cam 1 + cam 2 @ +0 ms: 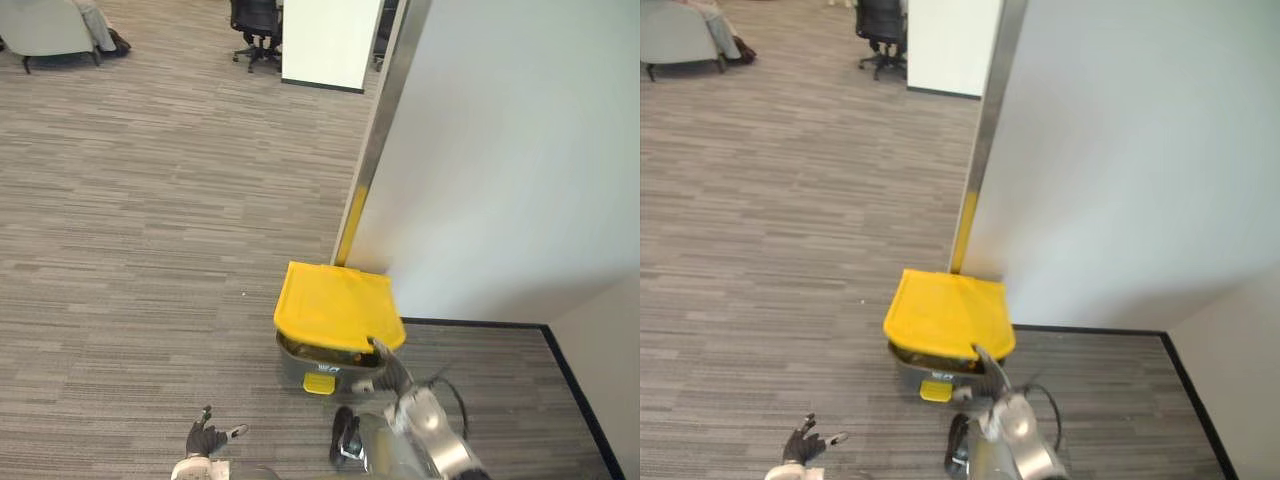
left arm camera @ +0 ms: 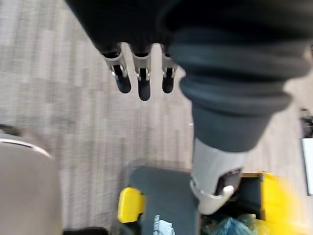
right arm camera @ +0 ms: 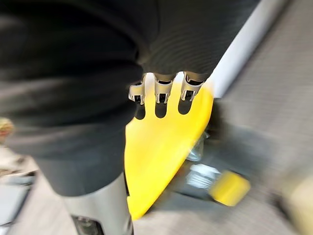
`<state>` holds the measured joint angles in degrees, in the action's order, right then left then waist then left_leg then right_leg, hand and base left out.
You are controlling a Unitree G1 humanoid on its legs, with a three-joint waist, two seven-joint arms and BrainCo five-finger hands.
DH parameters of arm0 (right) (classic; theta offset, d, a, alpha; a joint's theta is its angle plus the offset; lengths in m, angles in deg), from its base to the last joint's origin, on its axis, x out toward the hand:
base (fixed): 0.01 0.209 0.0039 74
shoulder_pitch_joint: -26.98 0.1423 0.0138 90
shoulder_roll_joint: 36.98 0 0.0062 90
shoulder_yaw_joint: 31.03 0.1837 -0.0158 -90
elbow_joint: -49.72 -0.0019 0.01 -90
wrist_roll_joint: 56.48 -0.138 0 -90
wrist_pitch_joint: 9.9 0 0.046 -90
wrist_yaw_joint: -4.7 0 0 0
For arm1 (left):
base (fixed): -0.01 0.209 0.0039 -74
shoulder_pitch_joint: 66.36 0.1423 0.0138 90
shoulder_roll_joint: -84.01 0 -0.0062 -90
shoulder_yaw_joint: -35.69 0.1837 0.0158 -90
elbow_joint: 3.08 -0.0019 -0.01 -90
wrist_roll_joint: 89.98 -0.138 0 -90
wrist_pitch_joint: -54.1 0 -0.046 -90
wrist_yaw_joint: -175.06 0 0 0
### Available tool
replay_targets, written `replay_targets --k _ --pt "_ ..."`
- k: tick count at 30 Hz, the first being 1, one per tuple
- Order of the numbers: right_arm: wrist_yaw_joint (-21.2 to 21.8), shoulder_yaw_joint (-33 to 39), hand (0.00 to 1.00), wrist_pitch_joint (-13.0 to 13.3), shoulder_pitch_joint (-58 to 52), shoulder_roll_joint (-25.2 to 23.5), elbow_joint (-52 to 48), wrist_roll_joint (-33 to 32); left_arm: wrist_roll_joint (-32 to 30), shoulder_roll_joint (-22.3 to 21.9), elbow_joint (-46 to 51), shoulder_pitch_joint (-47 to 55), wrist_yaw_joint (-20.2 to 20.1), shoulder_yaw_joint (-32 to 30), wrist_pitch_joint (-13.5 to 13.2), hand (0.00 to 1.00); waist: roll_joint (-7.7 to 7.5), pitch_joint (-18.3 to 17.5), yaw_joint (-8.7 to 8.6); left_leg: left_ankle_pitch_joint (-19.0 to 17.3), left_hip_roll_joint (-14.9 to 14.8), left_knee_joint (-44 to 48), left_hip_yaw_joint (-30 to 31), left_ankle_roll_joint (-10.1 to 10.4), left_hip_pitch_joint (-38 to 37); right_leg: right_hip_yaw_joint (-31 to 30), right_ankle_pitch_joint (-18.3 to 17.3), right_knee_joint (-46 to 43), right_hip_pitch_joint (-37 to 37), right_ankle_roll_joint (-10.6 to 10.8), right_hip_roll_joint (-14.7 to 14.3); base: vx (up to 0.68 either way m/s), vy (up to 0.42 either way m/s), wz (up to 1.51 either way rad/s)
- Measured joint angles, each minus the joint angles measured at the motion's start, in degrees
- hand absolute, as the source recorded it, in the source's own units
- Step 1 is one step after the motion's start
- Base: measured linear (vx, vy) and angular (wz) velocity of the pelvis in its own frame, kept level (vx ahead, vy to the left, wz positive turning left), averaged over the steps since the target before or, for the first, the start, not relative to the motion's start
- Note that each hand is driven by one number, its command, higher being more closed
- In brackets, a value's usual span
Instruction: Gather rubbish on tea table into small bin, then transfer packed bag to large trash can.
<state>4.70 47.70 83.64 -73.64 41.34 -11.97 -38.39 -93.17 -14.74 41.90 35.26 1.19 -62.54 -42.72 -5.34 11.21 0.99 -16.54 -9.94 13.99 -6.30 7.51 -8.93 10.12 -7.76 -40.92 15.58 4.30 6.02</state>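
Trash can (image 1: 338,305) just before wall (image 1: 500,150); office chair (image 1: 255,20) far behind, L.

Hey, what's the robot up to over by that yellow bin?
The robot stands at a grey trash can with a yellow lid, beside the wall. Its right hand reaches to the lid's near edge, which sits raised over a gap. Its left hand hangs open above the carpet, holding nothing.

Yellow lid (image 1: 335,303) low over trash can (image 1: 298,367) mouth
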Motion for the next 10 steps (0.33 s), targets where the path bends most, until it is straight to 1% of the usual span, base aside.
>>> replay_targets --k 1,2,3,4,5,6,7,8,9,10 --pt "-0.35 0.84 0.00 0.56 -1.69 -0.55 2.12 0.14 -0.03 0.55 -0.33 -0.87 0.15 0.89 0.07 0.00 -1.52 -1.01 -1.07 1.44 1.26 0.02 0.18 0.25 2.59 -1.57 -2.13 3.53 -0.59 1.54 -0.01 -0.20 -0.035 -0.06" --pt "-1.11 2.54 0.00 0.53 -1.83 -0.95 5.00 1.13 -0.06 0.79 -1.92 -2.39 0.15 2.16 0.24 0.00 -1.35 -1.06 -1.19 2.31 2.03 -1.06 0.40 -0.87 3.42 -1.14 -1.69 6.92 -0.87 1.70 -0.75 -0.20 -0.038 -0.22" --pt "-1.61 4.67 0.00 0.60 -1.49 -1.40 6.96 1.04 -0.16 0.43 -3.04 -3.40 0.15 3.46 0.34 0.00 -0.71 -1.62 -0.85 3.13 2.29 -2.70 0.37 -2.26 3.65 -1.90 -1.06 11.62 -1.79 1.74 -1.83 -0.14 -0.022 -0.43" --pt "-2.75 7.00 0.00 0.67 -0.36 -1.31 9.64 2.25 -0.25 -1.04 -3.96 -3.45 0.19 4.64 0.36 0.00 1.25 -2.84 -0.54 3.95 0.34 -4.64 -0.05 -2.14 4.28 -3.73 -1.14 16.77 -3.28 1.52 -3.97 -0.16 -0.104 -0.48" --pt "-4.27 9.51 0.00 0.66 2.00 -1.84 14.80 2.26 -0.79 -1.86 -4.65 -4.51 0.63 5.52 0.33 0.00 -0.65 -3.20 -1.32 5.76 2.39 -6.08 -1.63 0.02 3.68 -5.59 -6.00 10.68 -3.68 -1.71 -1.69 -0.17 -0.136 -0.42" --pt "-4.89 11.73 0.00 0.61 4.07 -1.89 19.80 1.98 -1.24 -2.66 -6.16 -6.01 1.13 6.25 0.36 0.00 -0.73 -3.63 -1.22 6.29 2.93 -7.72 -1.76 0.01 2.79 -7.69 -7.54 14.57 -5.27 -1.19 -2.51 -0.17 -0.114 -0.24" --pt "-5.77 13.39 0.00 0.32 5.51 -1.83 23.07 1.97 -1.23 -3.85 -6.82 -6.39 1.39 6.93 0.30 0.00 0.80 -4.61 -0.98 6.58 1.74 -8.39 -1.48 -0.37 2.98 -7.40 -4.83 19.57 -6.95 -1.47 -3.96 -0.09 -0.027 -0.23" --pt "-6.16 13.58 0.00 0.21 5.98 -1.53 24.27 1.68 -1.22 -4.44 -6.93 -6.38 1.48 7.12 0.21 0.00 1.13 -4.84 -0.98 6.84 1.42 -8.81 -1.20 -0.68 2.99 -7.42 -3.63 21.43 -7.43 -1.74 -4.57 -0.05 0.035 -0.30" --pt "-6.44 14.53 0.00 -0.15 6.93 -0.83 26.27 0.73 -1.21 -5.58 -7.54 -6.40 1.52 7.08 0.10 0.00 2.33 -5.39 -0.73 7.09 1.13 -9.29 -1.10 -1.00 3.13 -7.71 -1.53 24.55 -8.24 -1.87 -5.26 -0.04 0.053 -0.26" --pt "-6.64 15.59 0.00 -0.30 7.33 -0.79 26.92 -0.68 -1.15 -6.07 -8.10 -6.46 1.56 7.16 0.16 0.00 2.79 -5.47 -0.84 7.35 1.07 -9.60 -1.03 -1.12 3.38 -7.64 -0.59 26.11 -8.68 -1.88 -5.42 -0.04 0.053 -0.18"
